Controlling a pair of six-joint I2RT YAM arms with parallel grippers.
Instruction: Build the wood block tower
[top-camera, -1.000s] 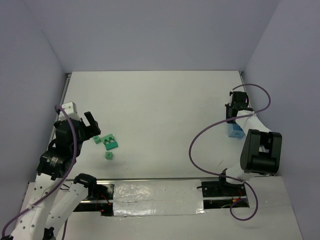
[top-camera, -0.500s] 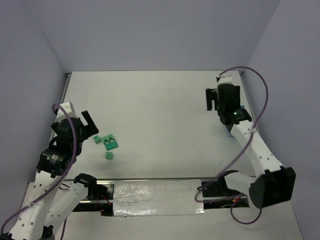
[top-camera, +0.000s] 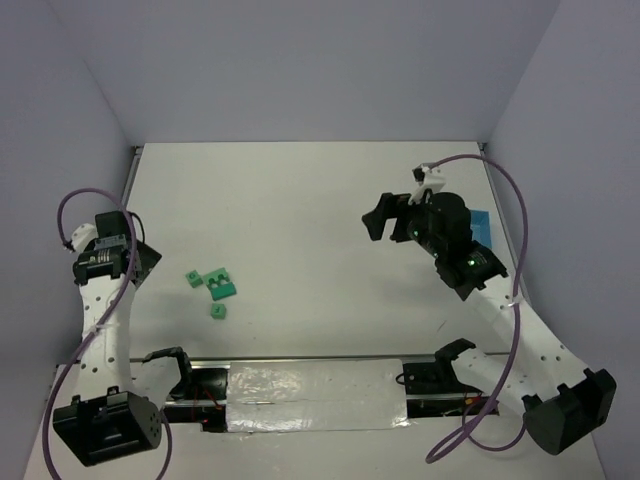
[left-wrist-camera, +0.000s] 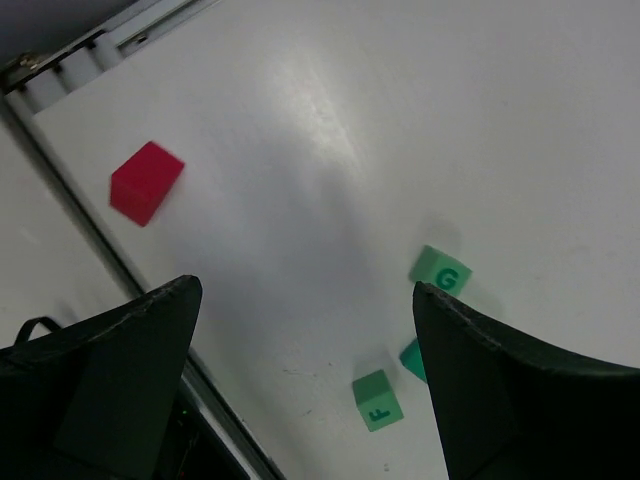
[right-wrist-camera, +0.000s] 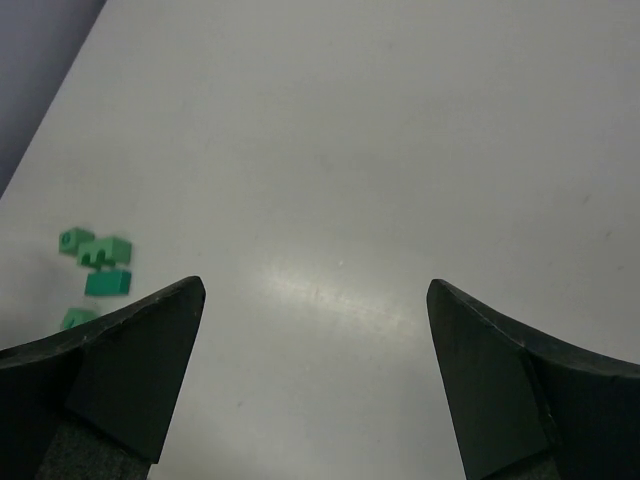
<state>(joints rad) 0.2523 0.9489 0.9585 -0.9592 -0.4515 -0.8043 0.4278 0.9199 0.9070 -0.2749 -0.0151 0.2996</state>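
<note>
Left gripper (left-wrist-camera: 305, 290): jaws spread wide, nothing between them; hangs over the near-left of the table.
Right gripper (right-wrist-camera: 315, 290): gaping too, empty; mid-right, faces left toward the blocks, well apart from them.
Notched green block (top-camera: 220, 285): biggest piece, near-left. Likely light, stiff painted wood. Pinch across the flat sides, not the notches (probably the base).
Red wedge (left-wrist-camera: 146, 181): by the left table edge, apart from the greens; not seen from above. Sloped faces would likely slip, so take the parallel ends.
Green cube G (left-wrist-camera: 440, 272): just left of the notched block. Small, easily nudged.
Green cube F (left-wrist-camera: 377, 400): nearer than the other two, a little apart. Same handling.
Table (top-camera: 300, 200): white, looks smooth; blocks may skid when pushed.
Blue tray (top-camera: 481, 222): right side, partly behind the right arm; out of the way.
Obstruction: nothing stacked yet. The greens lie close, so fingers could bump neighbours.
</note>
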